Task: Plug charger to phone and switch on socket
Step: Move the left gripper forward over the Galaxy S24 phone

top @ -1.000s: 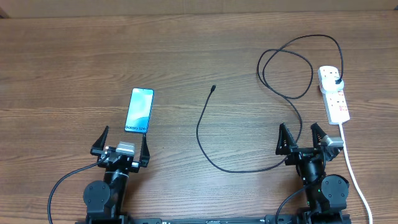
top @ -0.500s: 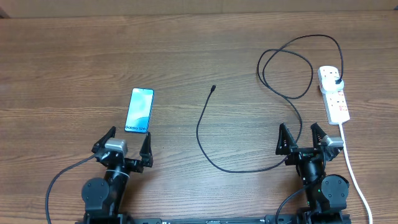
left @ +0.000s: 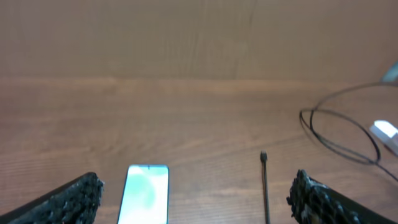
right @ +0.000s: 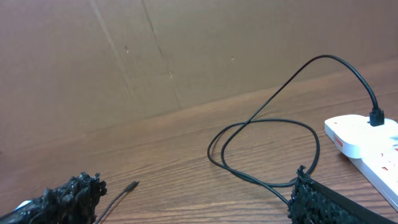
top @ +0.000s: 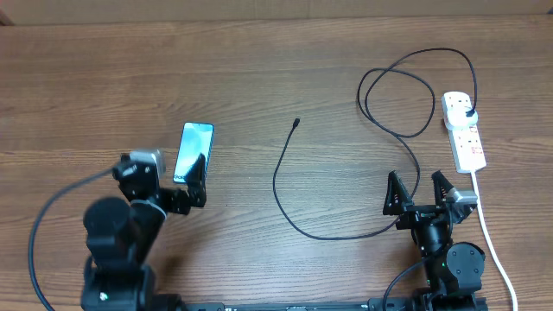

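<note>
Nothing done yet: the charger (top: 295, 123) lies mid-frame, apart from the phone (top: 193, 153), socket (top: 463, 130) untouched, left gripper (left: 198, 191) and right gripper (top: 416, 185) wide (both empty).

Two black, rough-textured fingers (right: 314, 199) stand wide apart in the lower corners. Between them a long thin black charger cable (right: 273, 119) loops over the brown wooden tabletop (right: 174, 152). Its small connector tip (right: 130, 185) lies free at left, and its black plug (right: 375, 117) is seated in the white oblong power strip (right: 364, 140) at right.
</note>
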